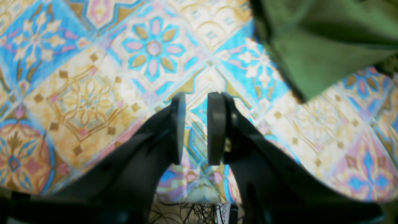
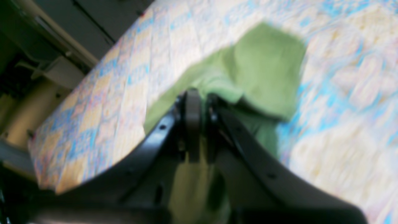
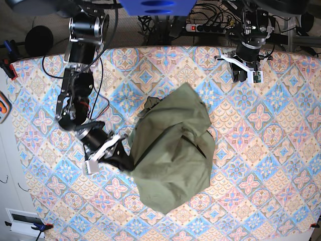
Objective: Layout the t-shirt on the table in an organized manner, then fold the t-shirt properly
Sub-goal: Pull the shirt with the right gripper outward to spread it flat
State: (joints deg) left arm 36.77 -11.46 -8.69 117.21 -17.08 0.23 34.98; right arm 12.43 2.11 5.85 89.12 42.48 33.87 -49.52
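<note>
Currently the olive-green soft cotton t-shirt (image 3: 173, 153) lies in a rumpled, roughly diamond-shaped heap near the middle of the large table covered by a blue, pink and cream diamond floral cloth (image 3: 251, 150). Shirt is not spread flat: folds and a dark crease run through the centre, one pointed corner aims toward the far edge, another toward the near edge.

Right gripper (image 3: 128, 163), black, is held well above the table at the shirt's edge on the base view's left side. Right wrist view: its jaws are pressed together with green fabric (image 2: 267, 68) bunched up at the tips; pinch on the shirt edge confirmed. Picture is blurred, so how much cloth is caught cannot be told.

Left gripper (image 1: 196, 101), black, is well apart from the shirt, up near the table's far edge on the base view's right (image 3: 247, 75). Left wrist view: its jaws are parted by a narrow gap, patterned cloth visible between them, nothing held. A corner of the green shirt (image 1: 317, 46) shows in the upper right of that view, not touching the jaws.
</note>
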